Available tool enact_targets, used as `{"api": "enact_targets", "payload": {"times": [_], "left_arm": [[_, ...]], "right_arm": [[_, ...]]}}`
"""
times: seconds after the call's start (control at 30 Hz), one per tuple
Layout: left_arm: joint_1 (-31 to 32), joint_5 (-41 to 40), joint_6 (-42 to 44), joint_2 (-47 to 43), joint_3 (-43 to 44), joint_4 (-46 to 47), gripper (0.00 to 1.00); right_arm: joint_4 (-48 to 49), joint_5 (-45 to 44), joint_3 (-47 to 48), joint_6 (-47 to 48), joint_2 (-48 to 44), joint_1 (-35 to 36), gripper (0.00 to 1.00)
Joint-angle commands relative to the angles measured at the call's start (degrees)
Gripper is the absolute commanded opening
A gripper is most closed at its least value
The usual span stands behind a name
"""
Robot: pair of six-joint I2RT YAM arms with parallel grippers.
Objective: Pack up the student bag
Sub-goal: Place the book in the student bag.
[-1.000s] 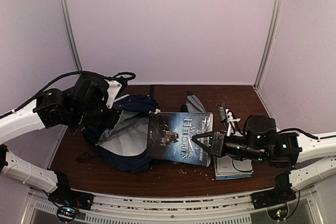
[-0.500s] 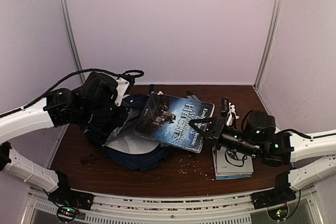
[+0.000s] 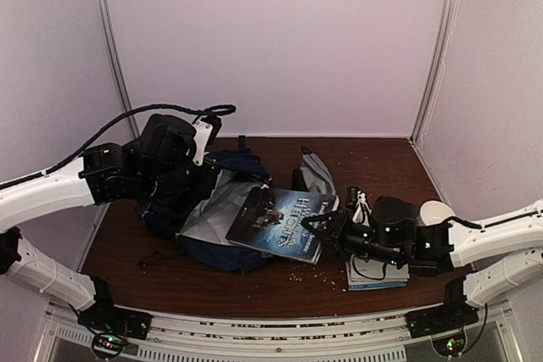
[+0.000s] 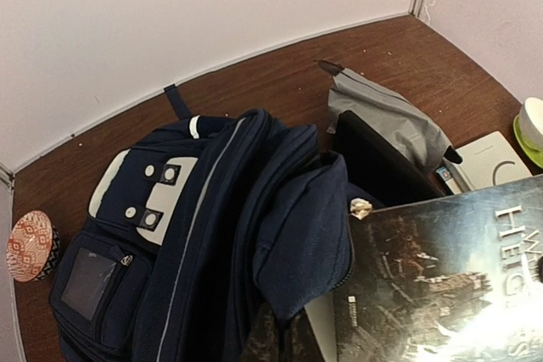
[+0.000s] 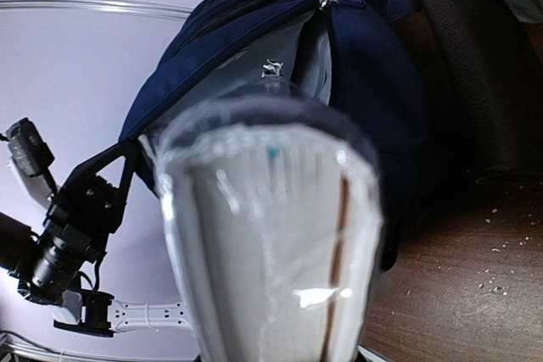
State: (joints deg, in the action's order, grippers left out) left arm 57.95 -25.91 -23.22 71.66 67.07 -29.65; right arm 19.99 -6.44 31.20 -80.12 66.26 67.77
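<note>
The only writing that can be read is on the book (image 3: 280,218): its dark, stormy cover carries "HEIGHTS" in pale capitals. The smaller lines above that word can be made out only in part. In the left wrist view the cover fills the lower right corner and the title is cut off at the frame edge.

There is one student bag (image 3: 222,253), lying left of centre on the tabletop (image 3: 254,287) with its main compartment gaping and its pale lining showing. It has white trim, a white patch with dark snaps, and one clear window pocket.

One corner of the book rests in the bag's mouth. The right gripper (image 3: 322,225) is clamped on the opposite edge, and its wrist camera sees the page block edge-on.

The left gripper (image 3: 185,194) is closed at the bag's upper left rim. Whether it pinches fabric cannot be told.

Also on the tabletop:
- One grey pouch (image 3: 316,171), just above the book.
- One small stack of thin booklets (image 3: 377,275), under the right arm.
- One white cup (image 3: 434,212).
- One red-patterned cup (image 4: 30,245), at the left edge of the left wrist view.
- Scattered crumbs (image 3: 297,275).
</note>
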Motion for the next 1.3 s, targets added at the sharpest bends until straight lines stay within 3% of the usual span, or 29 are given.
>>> {"api": "enact_targets", "payload": {"times": [0.0,0.7,0.83,1.0,1.27], "left_arm": [[1.3,1.51,-3.81,-0.34,2.57,11.13,0.0],[7.87,-3.97,-8.97,-5.46,2.06,6.58,0.0],[8.24,-4.98,-12.06,-8.81,-0.22,6.52,0.0],[10.06,-7.72,-16.43,-10.55,-2.49,6.61,0.0],[13.34,-8.38,-19.87,-6.95,-1.53,7.21,0.0]], "right_arm": [[9.25,-1.56,4.74,-1.44,3.98,-1.75,0.0],[25.62,8.65,24.46,-7.87,36.19,-6.87,0.0],[22.29,12.58,28.36,-6.12,39.7,-8.27,0.0],[14.15,21.35,40.55,-2.47,45.87,-9.03,0.0],[0.2,32.11,55.7,5.6,52.42,-10.42,0.0]]}}
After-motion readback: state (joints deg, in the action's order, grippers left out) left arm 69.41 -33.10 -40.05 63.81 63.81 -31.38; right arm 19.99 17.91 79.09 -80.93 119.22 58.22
